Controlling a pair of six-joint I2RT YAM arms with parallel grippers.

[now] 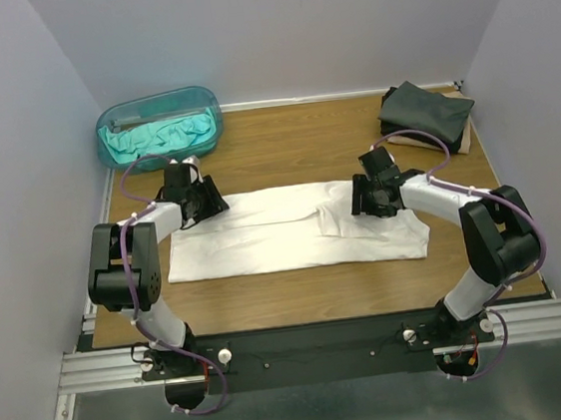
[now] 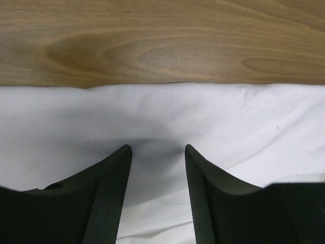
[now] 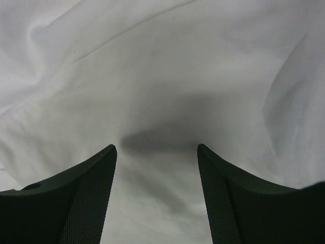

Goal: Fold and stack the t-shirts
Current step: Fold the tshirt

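Noted a brown wood-grain table (image 1: 284,144) beneath everything; found a white cloth t-shirt (image 1: 284,240) spread flat lengthwise across its middle, creased toward the right end; recorded a translucent teal plastic tub (image 1: 153,99) at the far left corner, holding a crumpled teal cloth t-shirt (image 1: 158,138); recorded folded dark charcoal cloth t-shirts (image 1: 421,110) stacked at the far right corner on a tan folded t-shirt, well apart from the white one; found the left black two-finger gripper (image 2: 156,148) over the white shirt's far left edge, fingers spread apart, nothing clamped, bare wood just beyond; found the right black two-finger gripper (image 3: 156,147) over the rumpled right part, fingers likewise apart, gripping nothing; cannot tell whether either set of tips touches the cloth.
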